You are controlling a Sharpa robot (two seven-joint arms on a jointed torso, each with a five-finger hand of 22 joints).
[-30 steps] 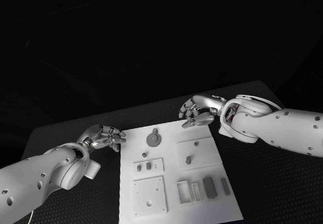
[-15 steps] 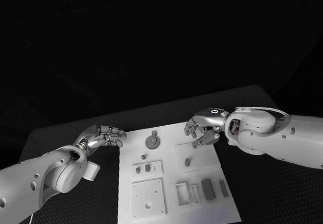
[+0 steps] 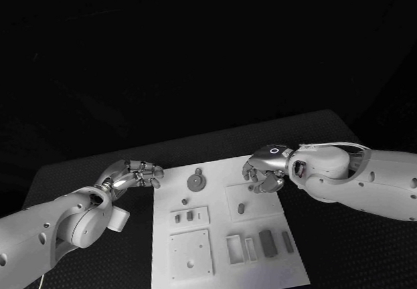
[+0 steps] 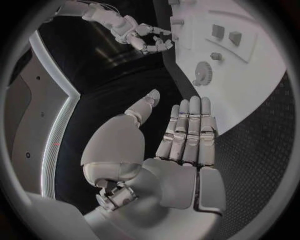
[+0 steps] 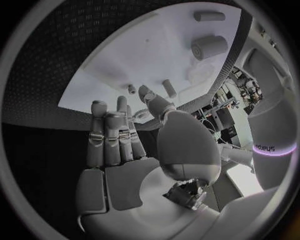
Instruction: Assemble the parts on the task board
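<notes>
The white task board (image 3: 228, 276) lies in the middle of the black table. On it are grey parts: a round disc with a tab (image 3: 198, 181), a small peg (image 3: 184, 200), an oval piece (image 3: 241, 209) and two dark bars (image 3: 267, 241). My right hand (image 3: 265, 174) hovers over the board's far right part, fingers apart and holding nothing; in the right wrist view its fingers (image 5: 111, 137) reach toward the board (image 5: 144, 55). My left hand (image 3: 134, 174) is just off the board's far left corner. In the left wrist view its fingers (image 4: 187, 130) are straight and its palm is bare.
A square plate (image 3: 191, 253) and a rectangular frame (image 3: 236, 249) sit on the board's near half. Black table (image 3: 350, 241) surrounds the board on both sides. The left wrist view also shows the disc (image 4: 203, 73) and my right hand (image 4: 140, 36).
My right hand has come from the board's far right corner toward me and now hangs lower over the board. The left hand has barely moved.
</notes>
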